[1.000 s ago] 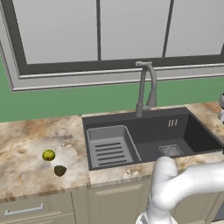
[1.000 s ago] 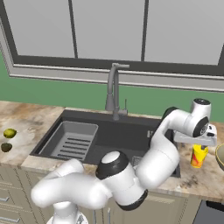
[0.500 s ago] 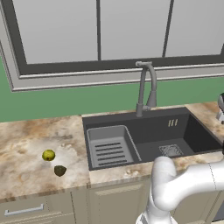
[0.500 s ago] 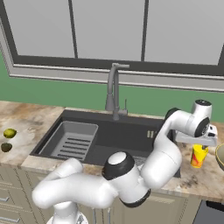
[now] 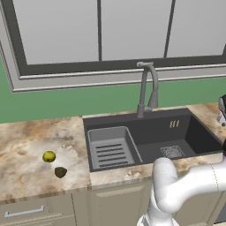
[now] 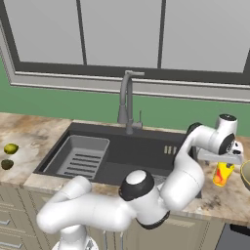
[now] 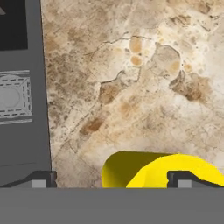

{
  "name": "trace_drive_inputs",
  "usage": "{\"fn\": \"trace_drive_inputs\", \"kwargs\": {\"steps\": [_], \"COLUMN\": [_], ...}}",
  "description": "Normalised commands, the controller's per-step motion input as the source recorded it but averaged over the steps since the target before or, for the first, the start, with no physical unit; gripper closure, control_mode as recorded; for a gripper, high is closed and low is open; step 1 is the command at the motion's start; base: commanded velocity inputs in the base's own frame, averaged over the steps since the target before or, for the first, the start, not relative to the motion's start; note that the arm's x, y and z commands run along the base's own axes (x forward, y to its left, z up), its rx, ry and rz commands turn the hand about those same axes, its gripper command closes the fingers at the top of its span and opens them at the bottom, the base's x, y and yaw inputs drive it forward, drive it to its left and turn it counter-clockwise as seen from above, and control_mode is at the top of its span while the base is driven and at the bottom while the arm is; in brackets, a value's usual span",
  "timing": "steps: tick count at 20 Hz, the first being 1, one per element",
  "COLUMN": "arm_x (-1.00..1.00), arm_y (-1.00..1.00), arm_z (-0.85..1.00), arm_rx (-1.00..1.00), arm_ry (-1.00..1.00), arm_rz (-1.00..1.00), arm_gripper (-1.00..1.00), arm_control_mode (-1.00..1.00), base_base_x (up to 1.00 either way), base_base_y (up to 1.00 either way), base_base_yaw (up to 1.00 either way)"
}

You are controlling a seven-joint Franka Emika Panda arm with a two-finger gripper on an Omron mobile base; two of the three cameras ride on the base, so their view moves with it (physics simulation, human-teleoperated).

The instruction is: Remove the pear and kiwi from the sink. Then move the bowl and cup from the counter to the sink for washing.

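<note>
Worktop [image 7: 144, 78]: mottled beige-brown stone, smooth. Sink [image 5: 150, 132]: matt dark grey. Faucet [image 5: 148, 88]: dull grey metal. Cup [image 7: 157, 170]: yellow with a red-orange pattern.

The left base view looks forward and down from behind the arm's left onto the dark grey recessed sink [image 5: 145, 137] set in the beige-and-brown marbled stone desk [image 5: 26, 163], from middling range. The right base view faces the same sink [image 6: 112, 154] and desk [image 6: 27, 139] from the arm's right. The hand view looks straight down, close over the desk [image 7: 131, 78], with the sink [image 7: 22, 87] at its left edge
</note>
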Motion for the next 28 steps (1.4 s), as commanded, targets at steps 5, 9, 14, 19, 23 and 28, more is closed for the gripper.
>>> {"fn": "trace_drive_inputs", "kwargs": {"steps": [5,9,14,19,23,28], "arm_x": [-0.05,-0.31,-0.32,-0.29,-0.18,-0.09], "arm_y": [-0.09,0.0,0.0,0.07,0.18,0.29], "arm_z": [-0.18,-0.14,-0.02,0.0,0.0,0.07], "arm_rx": [0.04,0.01,0.0,-0.02,0.0,0.0], "arm_ry": [0.0,0.0,-0.04,-0.08,-0.11,-0.08], "arm_rz": [0.0,0.0,0.0,0.0,0.0,0.0], "arm_gripper": [-1.0,1.0,1.0,1.0,1.0,1.0], "arm_control_mode": [-1.0,-1.0,-1.0,-1.0,-1.0,-1.0], "base_base_x": [0.0,0.0,0.0,0.0,0.0,0.0], "base_base_y": [0.0,0.0,0.0,0.0,0.0,0.0], "base_base_yaw": [0.0,0.0,0.0,0.0,0.0,0.0]}}
